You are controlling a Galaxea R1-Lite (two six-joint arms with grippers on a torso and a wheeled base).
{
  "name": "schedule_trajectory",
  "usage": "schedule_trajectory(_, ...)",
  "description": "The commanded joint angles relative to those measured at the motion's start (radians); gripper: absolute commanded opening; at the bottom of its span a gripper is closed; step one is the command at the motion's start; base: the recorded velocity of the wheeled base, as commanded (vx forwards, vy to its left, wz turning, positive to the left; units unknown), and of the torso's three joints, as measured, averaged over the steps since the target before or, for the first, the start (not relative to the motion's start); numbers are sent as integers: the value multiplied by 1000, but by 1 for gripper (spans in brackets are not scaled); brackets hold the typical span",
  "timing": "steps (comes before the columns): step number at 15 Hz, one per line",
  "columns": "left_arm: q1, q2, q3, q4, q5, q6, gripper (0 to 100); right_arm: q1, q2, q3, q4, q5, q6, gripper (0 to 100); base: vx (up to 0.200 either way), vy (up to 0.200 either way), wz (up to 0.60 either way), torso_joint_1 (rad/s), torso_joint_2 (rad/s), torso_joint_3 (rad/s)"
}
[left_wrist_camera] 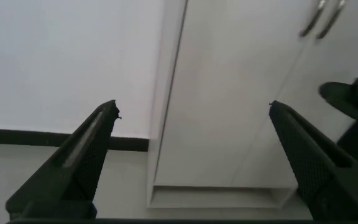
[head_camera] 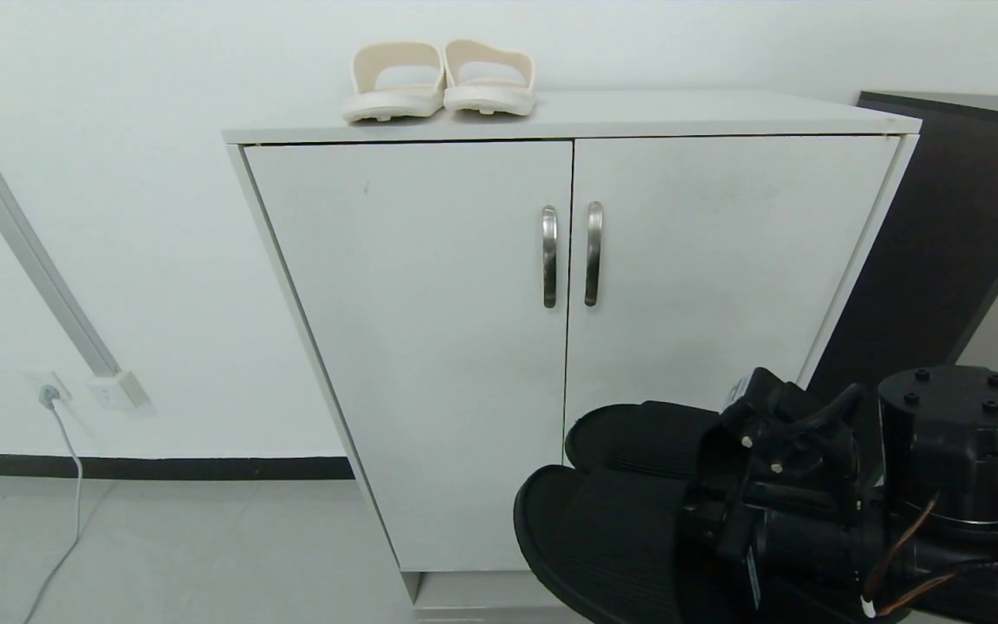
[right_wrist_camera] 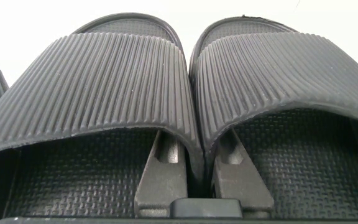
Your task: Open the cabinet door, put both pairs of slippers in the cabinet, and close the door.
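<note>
Black ribbed rubber slippers (head_camera: 620, 511) sit pinched together in your right gripper (right_wrist_camera: 201, 180) before the closed white two-door cabinet (head_camera: 412, 347); your left gripper (left_wrist_camera: 192, 109) gapes wide, empty.

Head view facing cabinet (head_camera: 412, 347) front, left wrist low, sharing it

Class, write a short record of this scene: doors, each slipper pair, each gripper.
doors: both shut
cream slippers: side by side on top of the cabinet
black slippers: pinched together by the right gripper, low in front of the right-hand door
left gripper: open, empty, facing the cabinet
right gripper: shut on the black slippers
</note>
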Motion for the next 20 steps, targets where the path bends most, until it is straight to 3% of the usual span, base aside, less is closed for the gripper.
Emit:
schedule_trajectory(1, -4, 278, -90, -64, -197, -12, 100, 1, 5, 8, -4, 1, -1, 0, 0, 0, 0, 0, 0, 0)
schedule_trajectory(4, -23, 473, -145, -179, -346, -6, 100, -1, 20, 15, -18, 1, -1, 0, 0, 0, 0, 0, 0, 0)
schedule_trajectory(5, -69, 530, -169, -216, -375, -6, 100, -1, 23, 18, -24, 1, -1, 0, 0, 0, 0, 0, 0, 0)
schedule_trajectory(7, -183, 611, -243, -225, -372, -7, 100, 1, 30, 15, -30, 1, 0, 0, 0, 0, 0, 0, 0, 0)
schedule_trajectory(9, -240, 717, -329, -225, -371, -7, 100, 1, 31, 13, -30, 1, 2, 0, 0, 0, 0, 0, 0, 0)
schedule_trajectory(10, -286, 783, -384, -225, -352, -6, 100, 1, 31, 15, -30, 1, 2, 0, 0, 0, 0, 0, 0, 0)
schedule_trajectory(12, -399, 881, -479, -228, -231, -9, 100, 1, 31, 11, -35, 0, 2, 0, 0, 0, 0, 0, 0, 0)
schedule_trajectory(13, -487, 936, -559, -230, -141, -24, 100, 4, 31, 4, -47, 1, 4, 0, 0, 0, 0, 0, 0, 0)
schedule_trajectory(14, -550, 995, -625, -231, -98, -32, 100, 4, 31, 7, -53, 1, 7, 0, 0, 0, 0, 0, 0, 0)
schedule_trajectory(17, -686, 1186, -791, -233, -35, -41, 100, 2, 28, 11, -53, 1, 8, 0, 0, 0, 0, 0, 0, 0)
schedule_trajectory(20, -749, 1321, -933, -233, -45, -53, 100, 2, 31, 13, -53, 1, 8, 0, 0, 0, 0, 0, 0, 0)
